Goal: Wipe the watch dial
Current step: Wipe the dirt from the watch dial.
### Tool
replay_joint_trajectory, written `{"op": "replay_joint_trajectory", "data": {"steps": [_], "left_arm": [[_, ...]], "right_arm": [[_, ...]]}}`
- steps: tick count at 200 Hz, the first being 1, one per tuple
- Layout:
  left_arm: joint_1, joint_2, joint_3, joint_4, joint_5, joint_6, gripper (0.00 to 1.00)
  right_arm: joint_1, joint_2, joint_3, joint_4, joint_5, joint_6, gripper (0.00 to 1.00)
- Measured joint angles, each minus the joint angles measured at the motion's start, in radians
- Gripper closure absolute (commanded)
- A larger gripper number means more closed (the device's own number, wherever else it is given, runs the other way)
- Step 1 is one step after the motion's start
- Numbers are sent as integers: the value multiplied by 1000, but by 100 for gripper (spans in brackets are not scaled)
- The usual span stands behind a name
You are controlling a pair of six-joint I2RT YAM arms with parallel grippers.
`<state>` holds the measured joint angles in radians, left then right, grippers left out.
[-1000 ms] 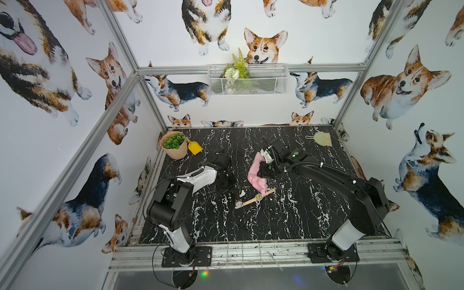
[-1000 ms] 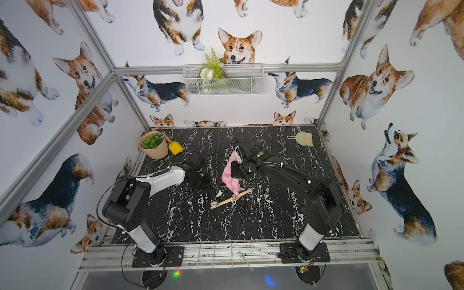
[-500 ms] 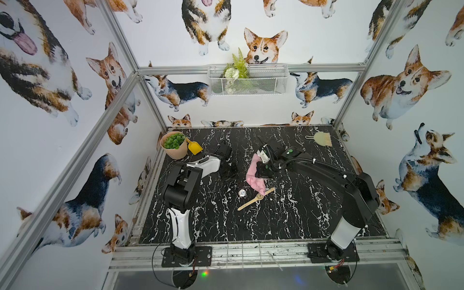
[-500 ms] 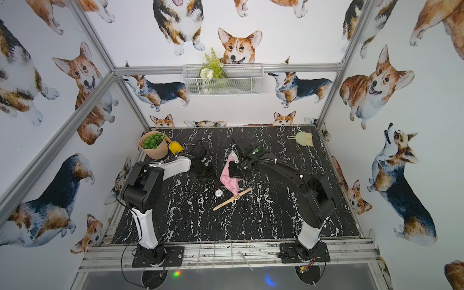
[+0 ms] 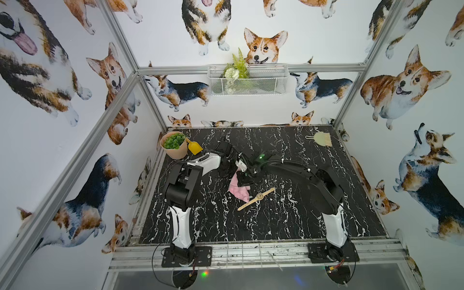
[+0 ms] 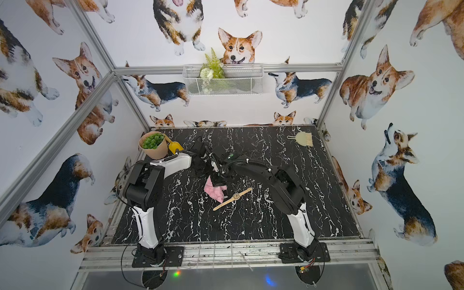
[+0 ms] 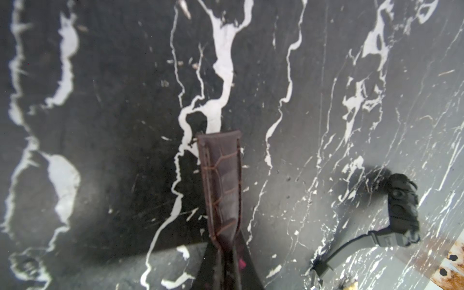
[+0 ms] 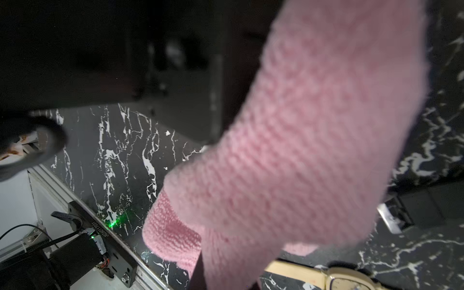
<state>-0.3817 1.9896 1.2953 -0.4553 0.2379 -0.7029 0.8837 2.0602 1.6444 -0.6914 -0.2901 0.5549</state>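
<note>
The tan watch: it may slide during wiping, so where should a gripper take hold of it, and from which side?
Probably the strap end toward the left arm, from straight above, jaws across its narrow width: the watch lies flat and straight on the table, and that end leaves the dial free for the pink cloth.

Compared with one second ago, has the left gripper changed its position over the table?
Yes. In a top view the left gripper has pulled back, away from the tan watch, and is now nearer the plant pot.
</note>
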Motion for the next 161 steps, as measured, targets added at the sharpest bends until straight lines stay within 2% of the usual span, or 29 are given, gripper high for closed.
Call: {"op": "replay_joint_trajectory", "data": {"steps": [86, 126, 161], "left_arm": [[8, -41, -76, 46, 6, -73, 100], [24, -70, -106, 30, -11, -89, 100], [34, -81, -125, 24, -1, -102, 100]], "right_arm": [[6, 93, -43, 122, 43, 77, 97], [5, 41, -136, 204, 56, 98, 97], [-6, -19, -194, 164, 121, 102, 97]]}}
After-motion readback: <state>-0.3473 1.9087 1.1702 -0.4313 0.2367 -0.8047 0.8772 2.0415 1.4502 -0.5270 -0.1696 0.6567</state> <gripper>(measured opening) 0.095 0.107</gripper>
